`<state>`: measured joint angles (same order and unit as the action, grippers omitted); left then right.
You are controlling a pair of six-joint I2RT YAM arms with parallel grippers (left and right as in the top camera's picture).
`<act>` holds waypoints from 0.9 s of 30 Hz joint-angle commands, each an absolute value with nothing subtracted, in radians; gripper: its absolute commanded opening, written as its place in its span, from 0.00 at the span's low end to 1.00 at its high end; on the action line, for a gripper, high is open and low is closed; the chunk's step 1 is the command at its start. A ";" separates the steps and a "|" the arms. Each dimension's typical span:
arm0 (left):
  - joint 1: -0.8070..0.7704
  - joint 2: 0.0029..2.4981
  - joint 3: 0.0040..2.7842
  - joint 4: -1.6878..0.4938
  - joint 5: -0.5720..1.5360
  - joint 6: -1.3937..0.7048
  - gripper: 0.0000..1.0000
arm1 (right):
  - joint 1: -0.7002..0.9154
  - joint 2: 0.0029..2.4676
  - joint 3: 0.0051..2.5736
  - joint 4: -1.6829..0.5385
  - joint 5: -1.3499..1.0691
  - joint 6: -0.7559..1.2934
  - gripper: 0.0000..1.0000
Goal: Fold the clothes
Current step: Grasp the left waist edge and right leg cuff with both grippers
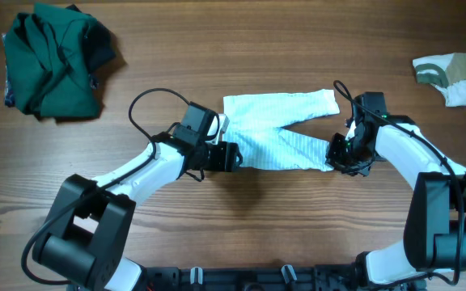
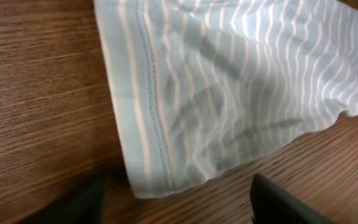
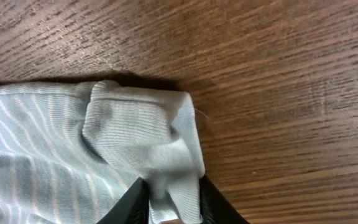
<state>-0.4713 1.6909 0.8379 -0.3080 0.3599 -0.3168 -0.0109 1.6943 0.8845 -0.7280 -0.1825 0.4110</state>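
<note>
The pale blue-and-white striped garment [image 1: 277,129] lies spread at the table's middle, its two legs pointing right. My left gripper [image 1: 231,155] is open at the garment's left hem corner [image 2: 148,180], its fingers on either side of and just below that corner. My right gripper [image 1: 336,156] is shut on the cuff of the near leg [image 3: 173,186], with fabric bunched between the fingers. The dark green garment [image 1: 51,61] lies crumpled at the far left. The white-and-olive piece [image 1: 450,77] lies at the far right.
The wooden table [image 1: 233,48] bears everything. A black cable [image 1: 342,90] loops over each arm, near the left arm [image 1: 148,101] and by the right wrist.
</note>
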 commanded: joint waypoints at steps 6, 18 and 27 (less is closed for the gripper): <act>-0.475 1.752 0.852 -0.262 0.338 -0.315 0.59 | -0.007 1.706 0.870 -0.741 -0.187 0.419 0.25; -0.473 1.753 0.853 -0.271 0.319 -0.299 0.04 | -0.007 1.705 0.870 -0.733 -0.187 0.422 0.04; -0.473 1.736 0.853 -0.334 0.320 -0.295 0.04 | -0.007 1.704 0.871 -0.719 -0.187 0.430 0.04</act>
